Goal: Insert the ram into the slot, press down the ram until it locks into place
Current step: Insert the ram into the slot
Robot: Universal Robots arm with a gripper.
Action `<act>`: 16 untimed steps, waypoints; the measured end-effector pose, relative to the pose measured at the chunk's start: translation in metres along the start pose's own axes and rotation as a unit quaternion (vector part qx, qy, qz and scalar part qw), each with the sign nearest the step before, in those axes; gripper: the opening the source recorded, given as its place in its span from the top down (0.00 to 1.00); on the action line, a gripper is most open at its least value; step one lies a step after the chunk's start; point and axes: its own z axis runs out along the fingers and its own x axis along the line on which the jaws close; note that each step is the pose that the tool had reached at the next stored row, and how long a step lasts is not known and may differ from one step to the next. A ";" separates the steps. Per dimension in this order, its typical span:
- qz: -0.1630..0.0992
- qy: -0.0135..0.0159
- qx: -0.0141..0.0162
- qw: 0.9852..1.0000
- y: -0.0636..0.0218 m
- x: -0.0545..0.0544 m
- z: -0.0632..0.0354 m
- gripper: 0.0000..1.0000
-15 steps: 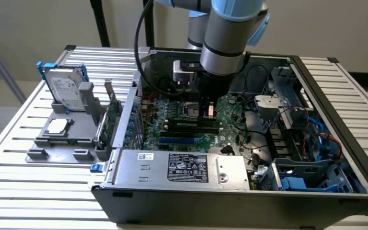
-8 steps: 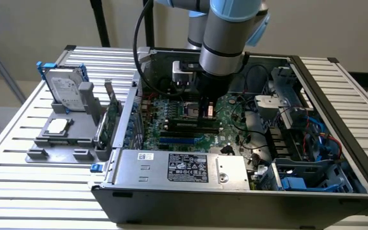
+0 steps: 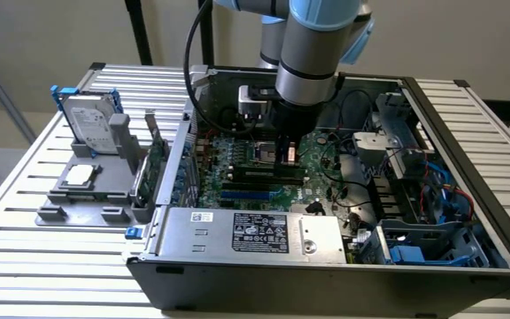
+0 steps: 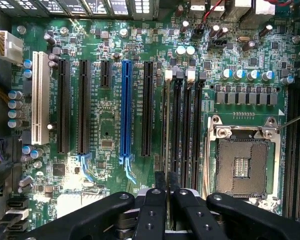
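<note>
The ram (image 4: 166,125) appears edge-on as a thin line, standing in the outermost of the black memory slots (image 4: 187,125), on the side toward the blue slot (image 4: 125,105). My gripper (image 4: 166,181) is directly over it, and its two black fingers are shut on the stick's top edge. In the exterior view the gripper (image 3: 283,156) reaches straight down into the open computer case, onto the motherboard (image 3: 237,166) just in front of the CPU socket (image 3: 264,151). The white slot latches (image 4: 168,75) sit at the far ends of the slots.
The empty CPU socket (image 4: 242,165) lies beside the memory slots. Cables and drive cages (image 3: 414,173) fill the case on the exterior view's right, and the power supply (image 3: 255,232) sits at the front. Outside the case, a grey fixture (image 3: 87,193) holds a hard drive (image 3: 91,123) and a green expansion card (image 3: 155,163).
</note>
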 end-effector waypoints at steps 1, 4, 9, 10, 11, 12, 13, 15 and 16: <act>0.000 0.000 0.000 1.000 0.0001 0.000 0.0000 0.87; 0.000 0.000 0.000 1.000 0.0007 0.000 0.0000 0.87; 0.000 0.000 0.000 1.000 0.0010 -0.001 0.0007 0.87; 0.000 0.000 0.000 1.000 0.0012 -0.001 0.0010 0.87; 0.000 0.000 0.000 1.000 0.0014 -0.002 0.0013 0.87; 0.000 0.000 0.000 1.000 0.0015 -0.002 0.0015 0.87; 0.000 0.000 0.000 1.000 0.0016 -0.002 0.0017 0.87; 0.000 0.000 0.000 1.000 0.0016 -0.002 0.0021 0.87; 0.000 0.000 0.000 1.000 0.0016 -0.002 0.0023 0.87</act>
